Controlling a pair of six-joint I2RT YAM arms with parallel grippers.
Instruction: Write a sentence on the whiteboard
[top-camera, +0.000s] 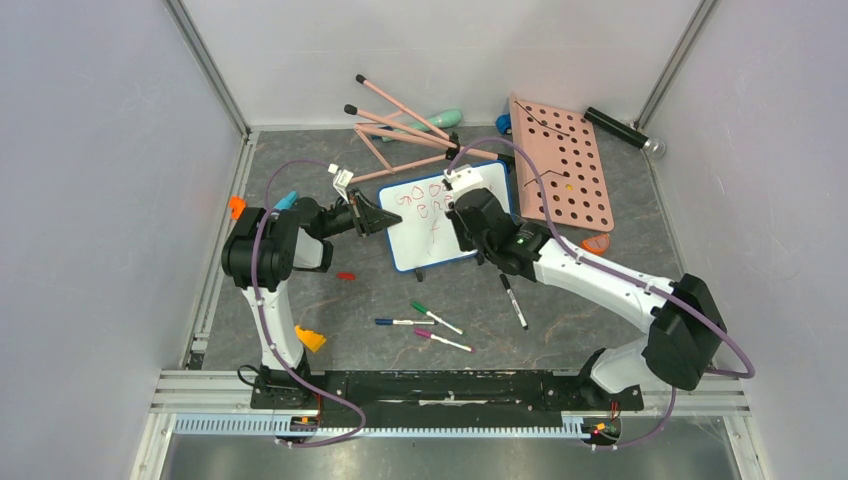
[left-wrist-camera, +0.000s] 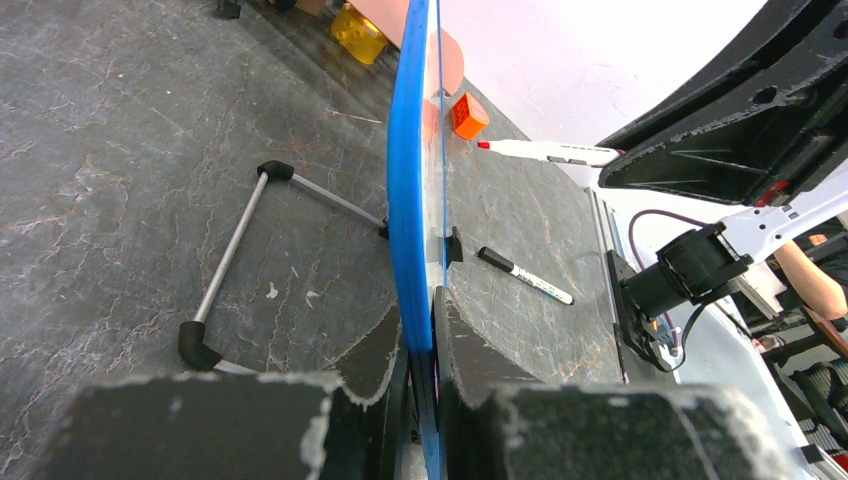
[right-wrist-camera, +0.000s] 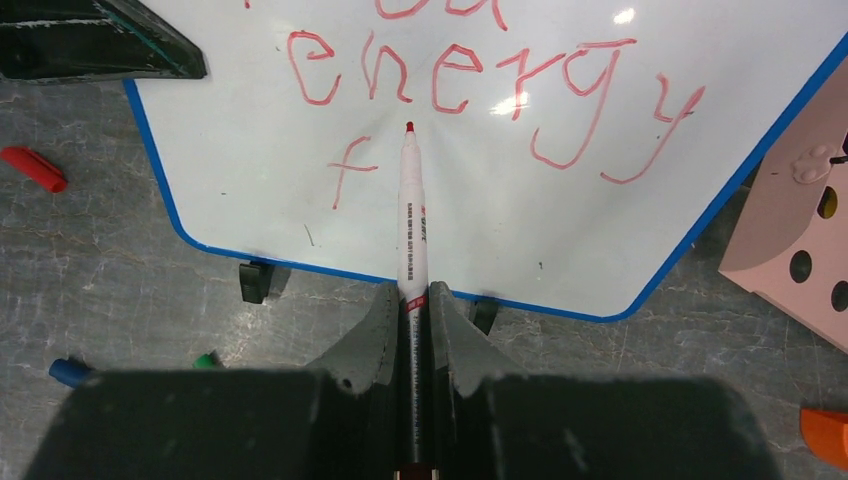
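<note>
Bench (top-camera: 330, 290): grey marbled top between pale walls (top-camera: 100, 150), spare pens (top-camera: 436, 318) scattered on the near half.
Whiteboard (top-camera: 412, 240): mid-bench toward the far side, blue-rimmed.
Sentence (right-wrist-camera: 450, 80): red, unfinished by the look of it; "energy" complete, a lone "f" (right-wrist-camera: 345, 170) begun on the line below.
Marker (right-wrist-camera: 412, 220): long axis running from the board's near edge toward its far edge; red tip just right of the "f", level with its top; contact with the board impossible to tell.
Right end effector (right-wrist-camera: 412, 300): just off the near rim, nearer of the two to the blank line, pressed tight on the marker barrel.
Left end effector (left-wrist-camera: 420, 325): pinching the board's left rim, nearly closed, steadying it.
Next stroke: judged to run rightward from the "f".
</note>
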